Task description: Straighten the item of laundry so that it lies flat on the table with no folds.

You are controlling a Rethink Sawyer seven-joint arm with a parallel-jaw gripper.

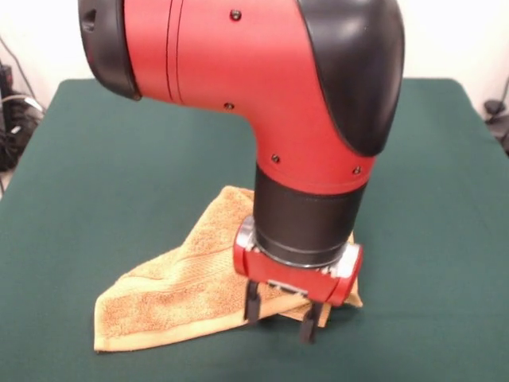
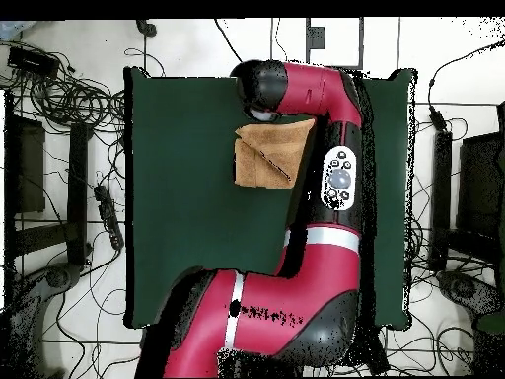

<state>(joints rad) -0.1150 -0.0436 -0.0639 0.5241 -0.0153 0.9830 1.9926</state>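
Orange-tan towel point(image 1: 187, 282) lay folded over itself on the green table point(image 1: 103, 183), toward its front edge. My claw point(image 1: 280, 313) stood open at the towel's near corner, fingers apart. I could read no label or writing anywhere.

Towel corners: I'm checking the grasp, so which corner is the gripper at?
The towel's front corner below the gripper; the other front corner lies far off.

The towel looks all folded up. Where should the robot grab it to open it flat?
Probably the loose top-layer edge of the towel, at the near end by the gripper, coming straight down from above. A flap lies doubled over there with its edge free, so pinching it and pulling outward across the table should unfold it.
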